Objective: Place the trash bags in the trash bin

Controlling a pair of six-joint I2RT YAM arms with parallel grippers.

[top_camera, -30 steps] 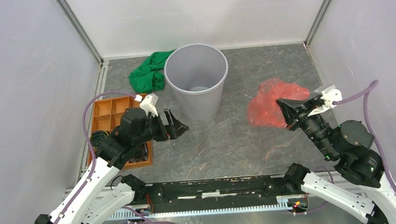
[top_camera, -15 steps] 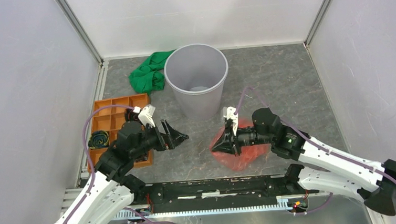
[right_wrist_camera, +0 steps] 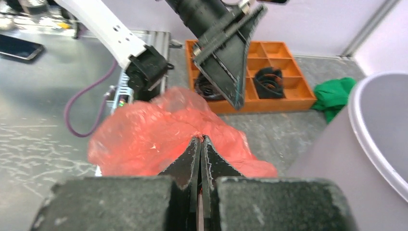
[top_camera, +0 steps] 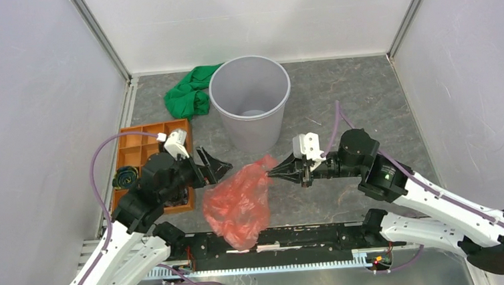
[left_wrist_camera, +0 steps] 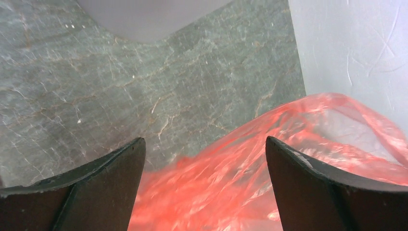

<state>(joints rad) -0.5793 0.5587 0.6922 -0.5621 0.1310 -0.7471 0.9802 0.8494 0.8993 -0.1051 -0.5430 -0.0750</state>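
From above, the right fingers (top_camera: 286,171) are clenched on an upper corner of the thin, translucent red plastic bag (top_camera: 238,200). The bag drapes down from that pinch between the two arms, well short of the round light-grey plastic bin (top_camera: 250,99) (upright, nothing red in it). The left fingers (top_camera: 216,164) are released, just beside the bag's upper edge. One corner pinch on glossy film could slip during the carry. The bag also looks about as large as the bin, so it may snag the rim or tip the bin.

In the left wrist view, the spread left fingers (left_wrist_camera: 96,183) frame the red plastic bag (left_wrist_camera: 269,159) over the grey table (left_wrist_camera: 96,96), with no visible contact. Closing here could catch only a loose fold, or nothing.

In the right wrist view, the right fingers (right_wrist_camera: 192,159) press flat together with red film (right_wrist_camera: 144,134) bunching at their tips (very little material looks trapped). The left fingers (right_wrist_camera: 226,57) loom close above, in front of the orange compartment tray (right_wrist_camera: 284,96) and green cloth (right_wrist_camera: 337,94), so the two arms could knock together.
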